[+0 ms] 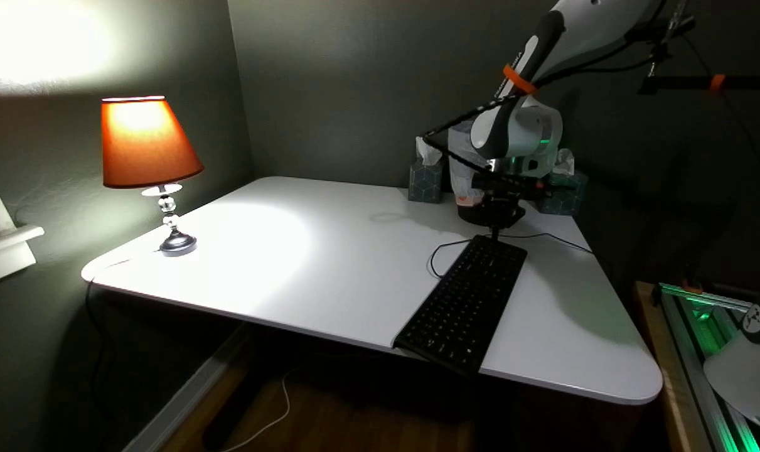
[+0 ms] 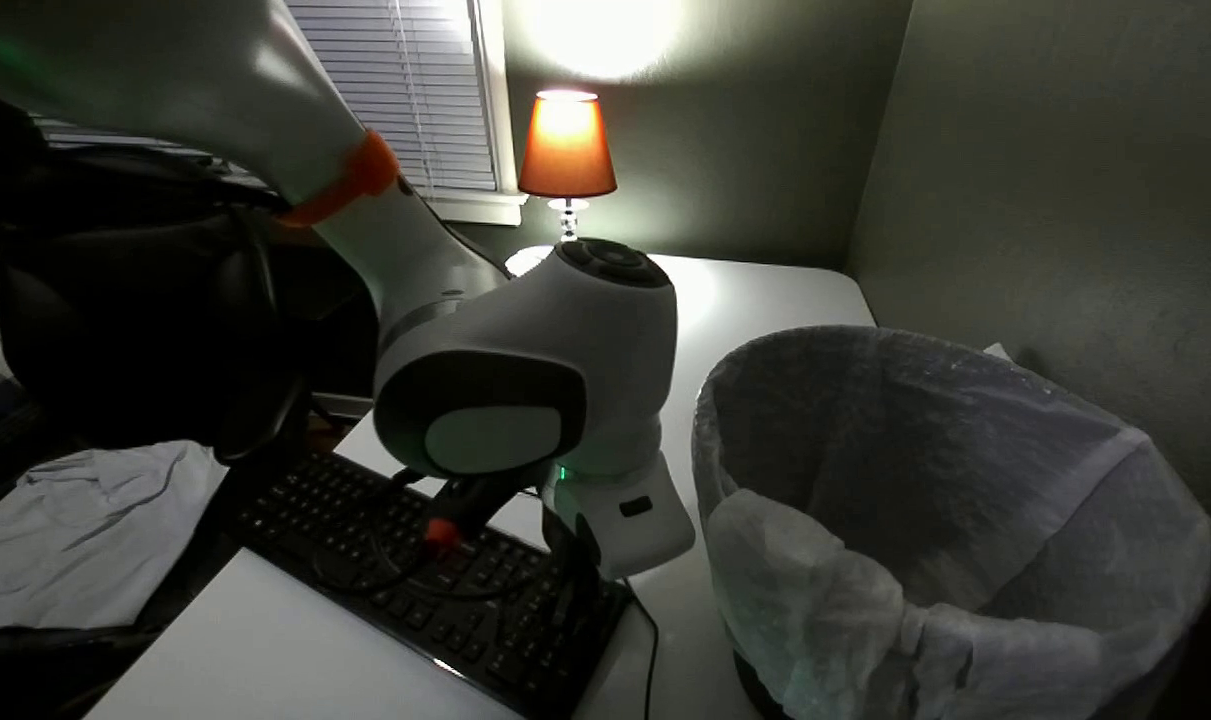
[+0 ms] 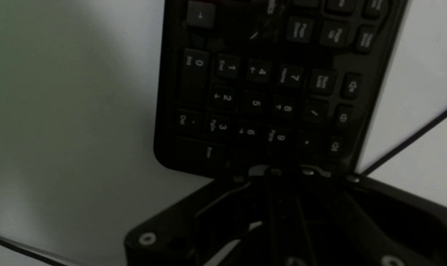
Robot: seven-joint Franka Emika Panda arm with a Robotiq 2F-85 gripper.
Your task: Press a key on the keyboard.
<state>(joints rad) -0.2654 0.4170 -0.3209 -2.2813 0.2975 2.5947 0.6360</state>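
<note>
Clenched on nothing visible, the end effector (image 1: 495,233) has the keyboard (image 1: 464,304) just beneath it: the reach looks done, the keypress probably pending, though contact is unclear.

In an exterior view I read the white table (image 1: 361,270) as a dial, twelve at the far edge. The lamp (image 1: 178,243) stands near the rim at nine o'clock. I find a tissue box (image 1: 424,183) at one, the bin (image 1: 464,182) just beside it, a second tissue box (image 1: 568,196) at two. The keyboard (image 1: 464,301) lies between four and five, its near end jutting past the edge. Its cable (image 1: 546,235) shows beside the far end and reaches the rim at three.
</note>
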